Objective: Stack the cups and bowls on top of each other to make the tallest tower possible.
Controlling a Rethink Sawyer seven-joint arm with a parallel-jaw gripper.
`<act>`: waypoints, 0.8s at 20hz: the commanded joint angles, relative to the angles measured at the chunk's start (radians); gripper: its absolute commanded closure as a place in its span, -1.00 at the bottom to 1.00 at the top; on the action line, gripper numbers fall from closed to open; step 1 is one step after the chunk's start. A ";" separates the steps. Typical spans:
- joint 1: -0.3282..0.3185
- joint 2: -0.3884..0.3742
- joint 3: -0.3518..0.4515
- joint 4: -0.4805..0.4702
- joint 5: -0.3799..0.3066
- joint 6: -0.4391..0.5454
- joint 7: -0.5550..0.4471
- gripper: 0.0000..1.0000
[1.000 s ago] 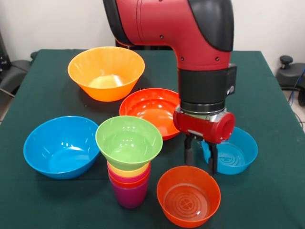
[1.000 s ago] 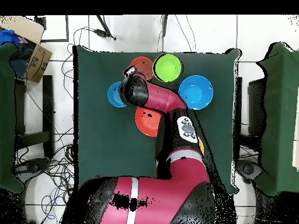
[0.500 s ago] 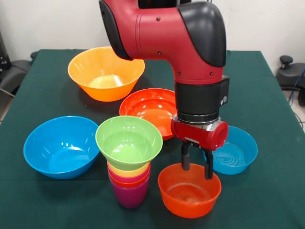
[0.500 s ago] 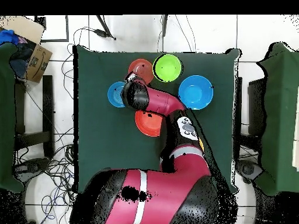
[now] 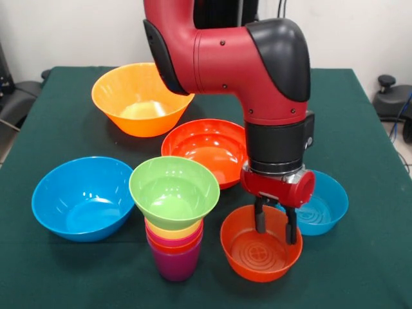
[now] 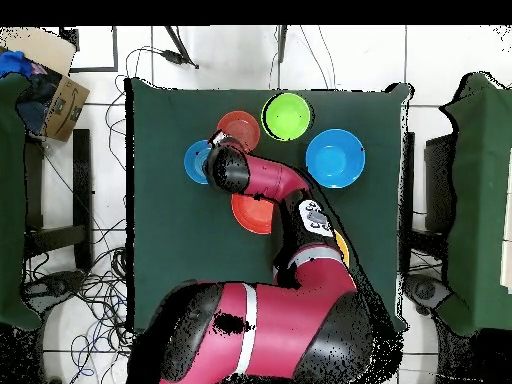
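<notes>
The tower stands at front centre: a purple cup (image 5: pixel 175 264) at the base, orange-red, crimson and yellow cup rims (image 5: pixel 172 230) nested above it, and the small green bowl (image 5: pixel 174 191) on top. Just to its right sits the small translucent orange bowl (image 5: pixel 257 252), flat on the table. My gripper (image 5: pixel 275 225) hangs open over that bowl. Both fingers reach inside it. In the overhead view the arm covers the gripper, and the orange bowl (image 6: pixel 238 127) and green bowl (image 6: pixel 287 115) show beside it.
A small blue bowl (image 5: pixel 325 205) lies just right of the gripper. A wide red-orange bowl (image 5: pixel 205 147) is behind it, a large orange-yellow bowl (image 5: pixel 143 98) at the back left and a large blue bowl (image 5: pixel 82 197) left of the tower. A cardboard box (image 6: pixel 55 95) stands off the table.
My gripper has come down from above the table into the small orange bowl. The bowl has shifted slightly right and away from the camera. The tower has not moved.
</notes>
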 commanded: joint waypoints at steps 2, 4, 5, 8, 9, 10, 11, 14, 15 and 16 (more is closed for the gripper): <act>-0.024 -0.002 0.104 -0.041 -0.064 0.030 -0.020 -1.00; -0.024 -0.010 0.105 -0.052 -0.056 0.056 -0.024 -1.00; -0.024 -0.015 0.104 -0.056 -0.053 0.065 -0.025 -1.00; -0.028 -0.036 0.104 -0.059 -0.040 0.100 -0.025 -1.00; -0.029 -0.040 0.102 -0.060 -0.037 0.107 -0.025 -1.00; -0.028 -0.045 0.097 -0.066 -0.034 0.121 -0.026 -1.00; -0.029 -0.052 0.098 -0.060 -0.033 0.123 -0.025 -1.00; -0.035 -0.056 0.099 -0.063 -0.031 0.134 -0.028 -1.00; -0.035 -0.060 0.099 -0.057 -0.032 0.132 -0.026 -1.00; -0.037 -0.062 0.097 -0.061 -0.030 0.140 -0.027 -1.00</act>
